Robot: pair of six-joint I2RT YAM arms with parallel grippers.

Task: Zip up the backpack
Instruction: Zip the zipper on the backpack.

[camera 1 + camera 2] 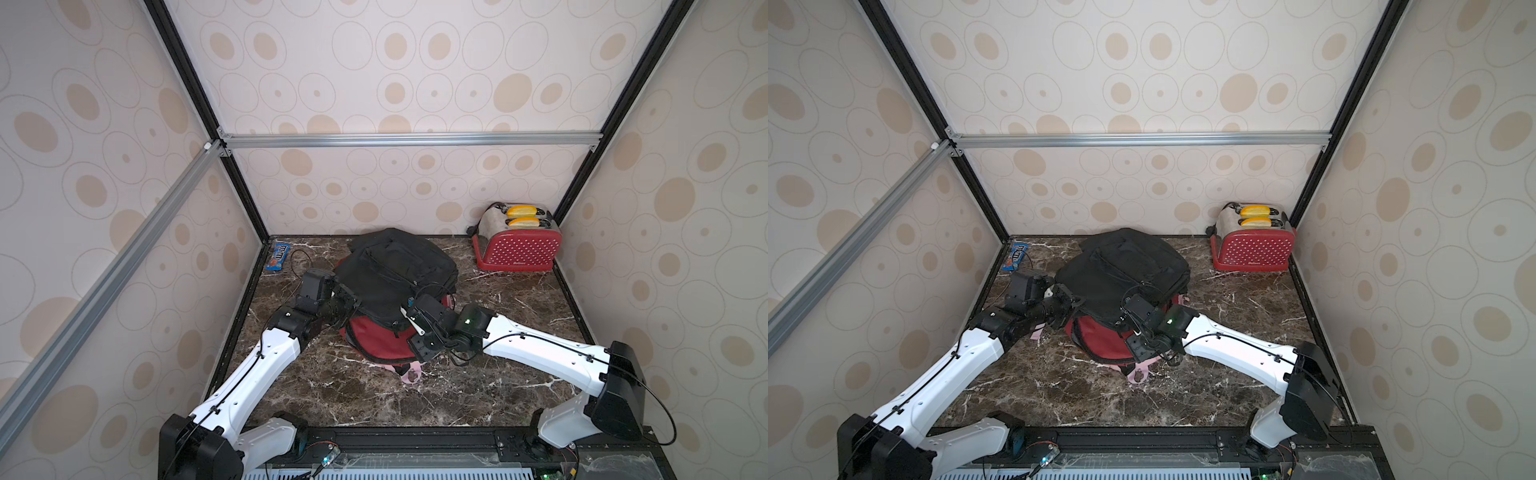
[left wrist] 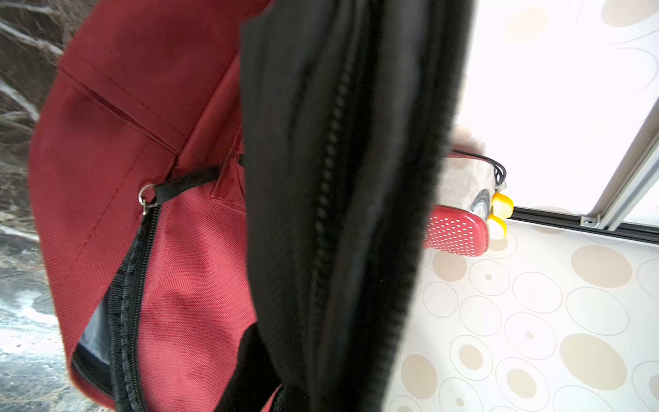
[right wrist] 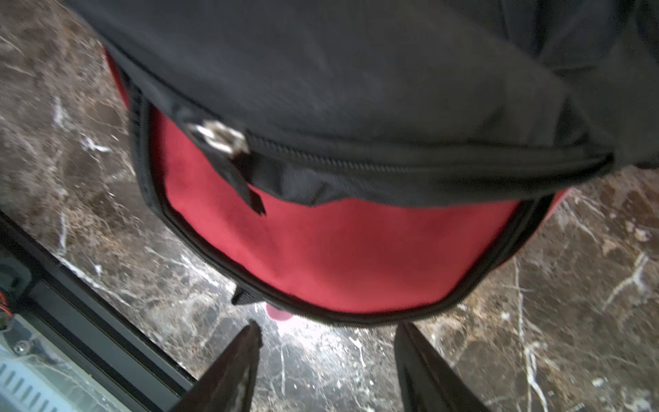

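Backpack, black over red, lies slumped at the middle of the worktop, with its red end toward the robot and both arms at that end. In the right wrist view a silver zip slider sits on the edge of the black flap, and its black pull tab hangs down onto the red panel; the zip's teeth run from the slider along the flap's edge, so the track's long axis follows that edge across the bag's near end.

The right gripper is spread and empty, its fingers over bare worktop just off the bag's rim; the slider lies ahead of it and off to one side, with the red panel between them. It looks the nearer of the two to that tab; reaching it would likely call for a move forward and across, with the jaws set to take the thin tab edgewise.

The left gripper is clenched at the bag's left side, seemingly on the black flap, though its fingers are hidden in its own wrist view; that hold should keep the fabric taut along the track.
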